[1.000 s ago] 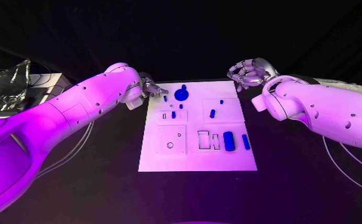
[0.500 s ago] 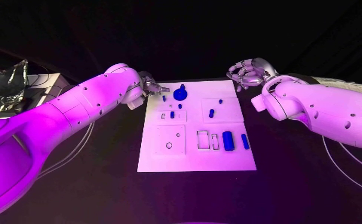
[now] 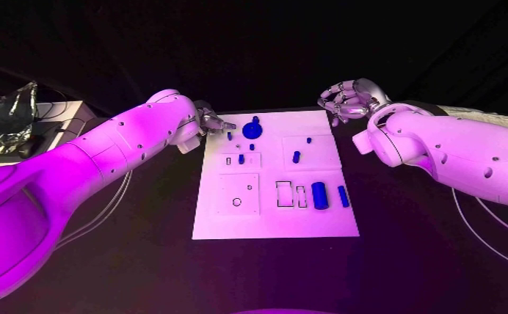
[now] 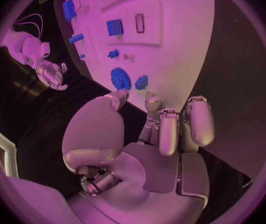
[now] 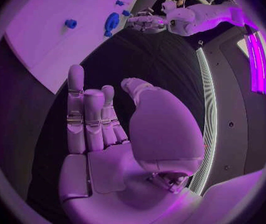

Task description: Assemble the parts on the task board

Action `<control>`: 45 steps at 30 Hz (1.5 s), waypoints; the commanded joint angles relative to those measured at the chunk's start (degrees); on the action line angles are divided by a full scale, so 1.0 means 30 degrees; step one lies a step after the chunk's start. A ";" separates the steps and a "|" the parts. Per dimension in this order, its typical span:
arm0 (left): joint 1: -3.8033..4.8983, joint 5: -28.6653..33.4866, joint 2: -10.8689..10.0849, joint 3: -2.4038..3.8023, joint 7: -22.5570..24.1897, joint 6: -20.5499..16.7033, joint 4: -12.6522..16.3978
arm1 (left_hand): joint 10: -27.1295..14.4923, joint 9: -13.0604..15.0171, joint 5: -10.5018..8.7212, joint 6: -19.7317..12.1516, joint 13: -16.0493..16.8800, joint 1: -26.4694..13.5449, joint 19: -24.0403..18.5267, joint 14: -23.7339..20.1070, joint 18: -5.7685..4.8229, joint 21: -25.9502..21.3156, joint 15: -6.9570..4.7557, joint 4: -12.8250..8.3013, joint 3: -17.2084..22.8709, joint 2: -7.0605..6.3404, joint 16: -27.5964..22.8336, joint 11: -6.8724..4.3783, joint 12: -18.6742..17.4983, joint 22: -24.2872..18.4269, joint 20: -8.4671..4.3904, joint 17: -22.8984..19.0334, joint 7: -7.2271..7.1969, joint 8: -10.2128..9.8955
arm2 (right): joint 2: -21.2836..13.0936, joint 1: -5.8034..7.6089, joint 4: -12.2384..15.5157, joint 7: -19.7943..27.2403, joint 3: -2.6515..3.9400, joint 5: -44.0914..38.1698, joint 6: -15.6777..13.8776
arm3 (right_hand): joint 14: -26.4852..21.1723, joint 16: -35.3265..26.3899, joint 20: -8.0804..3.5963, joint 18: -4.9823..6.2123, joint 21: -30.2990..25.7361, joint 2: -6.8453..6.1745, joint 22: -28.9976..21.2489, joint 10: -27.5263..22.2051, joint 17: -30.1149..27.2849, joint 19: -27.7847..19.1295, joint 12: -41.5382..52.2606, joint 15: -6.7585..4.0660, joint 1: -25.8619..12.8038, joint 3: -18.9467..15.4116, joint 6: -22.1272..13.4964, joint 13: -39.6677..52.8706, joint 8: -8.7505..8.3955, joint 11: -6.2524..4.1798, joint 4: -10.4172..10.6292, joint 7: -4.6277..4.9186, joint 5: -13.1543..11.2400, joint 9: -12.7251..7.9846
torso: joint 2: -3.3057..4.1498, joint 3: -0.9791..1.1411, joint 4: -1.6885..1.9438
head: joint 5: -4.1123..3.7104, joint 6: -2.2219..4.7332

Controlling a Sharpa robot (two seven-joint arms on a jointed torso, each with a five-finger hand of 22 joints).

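2 silver hands held nothing: the left hand (image 3: 212, 122), fingers apart, hovered beside a small blue peg (image 3: 230, 136) on the white task board (image 3: 275, 218); the right hand (image 3: 347, 100) waited open. Best pinch low, lift straight.

Both arms reach inward – left hand (image 3: 212, 122) and right hand (image 3: 349, 100) empty, fingers apart
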 commanded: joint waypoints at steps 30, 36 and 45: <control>-0.0008 0.0878 0.0480 -0.0359 0.0291 0.1010 -0.0444 | -0.0147 -0.0128 0.0074 -0.0354 -0.0090 0.0689 0.0007 0.1342 -0.0323 0.0035 -0.0128 -0.0074 0.0658 0.0306 0.0083 -0.0029 0.0154 0.0002 -0.0095 0.3258 0.0035 0.0071 | 0.0037 0.0059 0.0116 0.0199 0.0048 -0.0209 -0.0008 | 0.0011 -0.0099 0.0018 0.0229 -0.0099 -0.0098 -0.0026 -0.0114 0.0030 0.0106 -0.0076 0.0070 0.0065 0.0128 -0.0031 -0.0029 -0.0128 -0.0052 -0.0032 0.0044 0.0063 0.0017 | -0.0003 0.0003 0.0010 | -0.0123 -0.0241; -0.0011 0.0936 0.0440 -0.0378 0.0317 0.0817 -0.0447 | -0.0187 -0.0209 0.0066 -0.0362 -0.0136 0.0804 -0.0035 0.1330 -0.0310 0.0002 -0.0120 -0.0058 0.1081 0.0466 0.0076 -0.0020 0.0170 -0.0036 -0.0087 0.3237 0.0044 0.0063 | 0.0033 0.0067 0.0100 0.0187 0.0049 -0.0226 -0.0007 | 0.0011 -0.0099 0.0018 0.0229 -0.0099 -0.0098 -0.0026 -0.0114 0.0030 0.0106 -0.0076 0.0070 0.0065 0.0128 -0.0031 -0.0029 -0.0128 -0.0052 -0.0032 0.0044 0.0063 0.0017 | -0.0013 0.0004 0.0030 | -0.0157 -0.0287; -0.0011 0.1261 0.0393 -0.0383 0.0338 0.0770 -0.0421 | -0.0263 -0.0391 -0.0009 -0.0498 -0.0302 0.1571 -0.0027 0.1329 -0.0316 0.0027 -0.0197 -0.0315 0.4475 0.0874 0.0095 -0.0113 0.0318 0.0047 -0.0147 0.3240 -0.0045 0.0319 | 0.0078 0.0069 0.0051 0.0174 0.0050 -0.0234 0.0035 | 0.0054 -0.0127 0.0011 0.0230 -0.0129 -0.0133 -0.0048 -0.0065 0.0078 0.0148 -0.0047 0.0062 0.0044 0.0184 -0.0018 -0.0043 -0.0152 -0.0060 -0.0066 0.0037 0.0172 0.0029 | -0.0013 0.0009 0.0025 | -0.0154 -0.0325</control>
